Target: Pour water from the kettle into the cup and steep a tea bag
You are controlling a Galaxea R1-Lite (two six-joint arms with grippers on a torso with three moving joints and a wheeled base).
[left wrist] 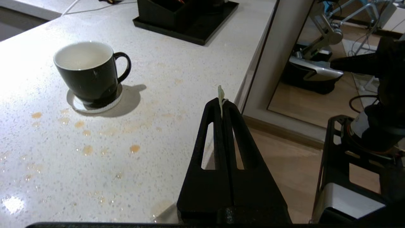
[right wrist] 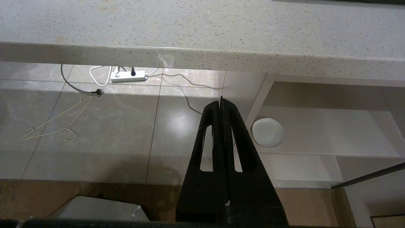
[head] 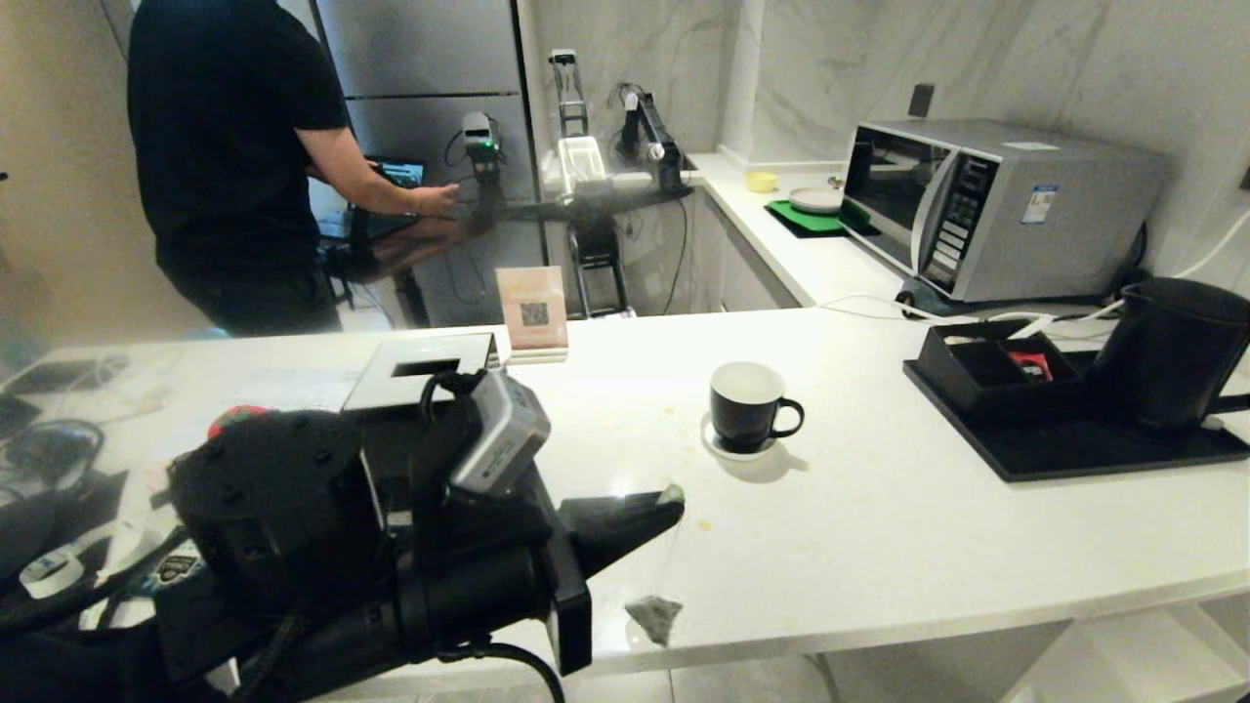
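Note:
The black cup (head: 747, 405) with its white inside stands on a small white saucer (head: 713, 444) mid-counter; in the left wrist view the cup (left wrist: 85, 74) is ahead of the fingers and off to one side. My left gripper (head: 674, 500) (left wrist: 221, 106) hovers near the counter's front edge, short of the cup, shut on the tea bag's pale green tag (left wrist: 220, 94). The mesh tea bag (head: 654, 617) hangs on its string below, right at the counter surface. The black kettle (head: 1167, 356) stands at the far right. My right gripper (right wrist: 221, 103) is shut and empty, in front of the counter edge.
The kettle sits on a black tray (head: 1074, 454) with an organiser box (head: 986, 366). A microwave (head: 986, 205) is behind it. Tea-coloured drops (left wrist: 135, 148) dot the counter. A slotted tissue box (head: 420, 369) and a sign stand (head: 532, 312) sit behind my left arm. A person (head: 244, 156) works at the back left.

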